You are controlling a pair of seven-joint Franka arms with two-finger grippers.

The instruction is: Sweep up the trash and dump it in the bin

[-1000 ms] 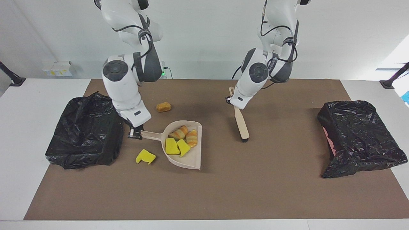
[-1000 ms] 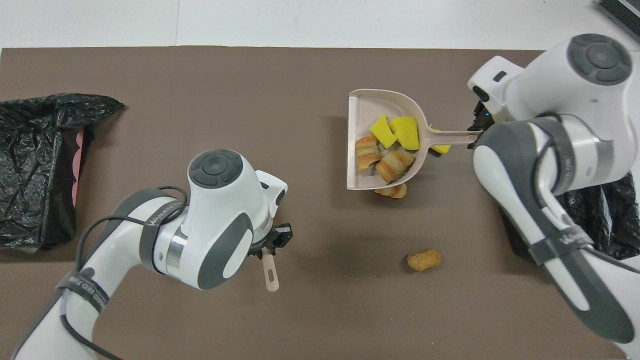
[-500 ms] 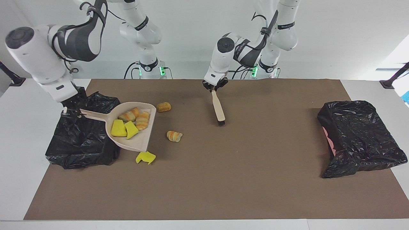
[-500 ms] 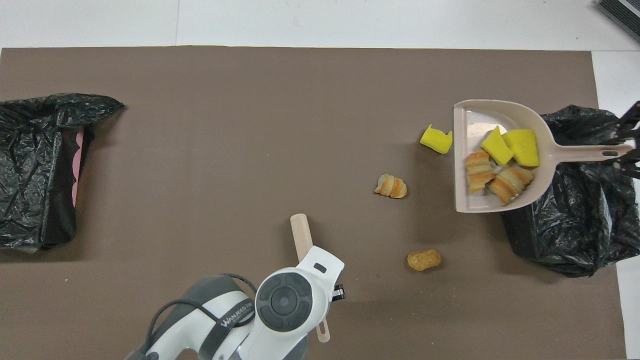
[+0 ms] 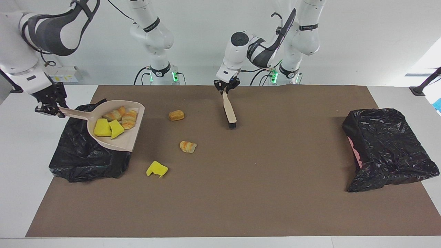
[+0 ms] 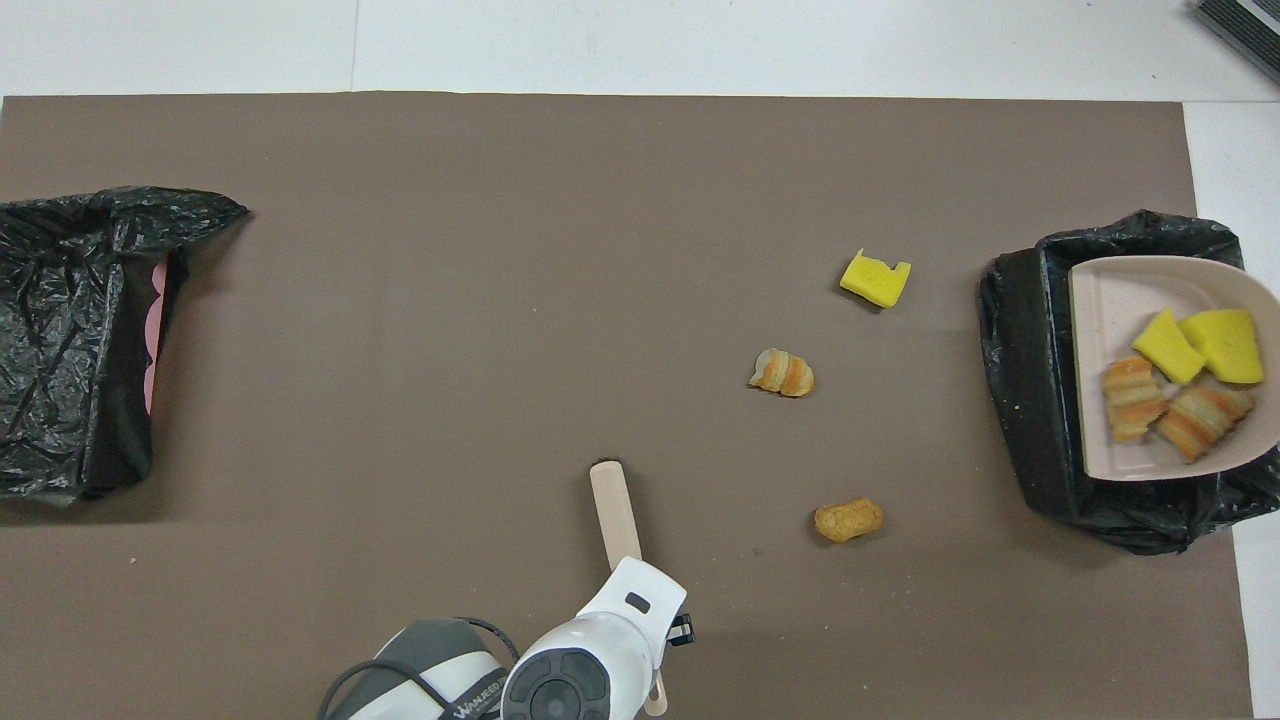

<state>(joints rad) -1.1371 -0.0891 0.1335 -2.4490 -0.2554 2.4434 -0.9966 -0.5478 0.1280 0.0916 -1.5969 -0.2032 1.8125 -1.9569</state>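
Note:
My right gripper (image 5: 51,108) is shut on the handle of a beige dustpan (image 5: 117,139), held over the black-bagged bin (image 5: 79,158) at the right arm's end of the table. In the pan (image 6: 1100,300) lie two yellow wedges (image 5: 102,128) and two striped croissants (image 5: 129,119). Loose trash lies on the brown mat: a yellow wedge (image 5: 156,169), a croissant (image 5: 187,146) and a brown roll (image 5: 176,115). My left gripper (image 5: 225,86) grips the top of a wooden brush (image 5: 229,110), which slants down with its bristles at the mat.
A second black-bagged bin (image 5: 389,148) lies tipped at the left arm's end of the table. In the overhead view the brown roll (image 6: 848,520) lies nearest the robots, then the croissant (image 6: 782,372), then the yellow wedge (image 6: 875,278).
My right arm has lifted the loaded dustpan off the mat and carried it over the bin. One croissant stayed on the mat. My left arm has drawn the brush back toward the robots.

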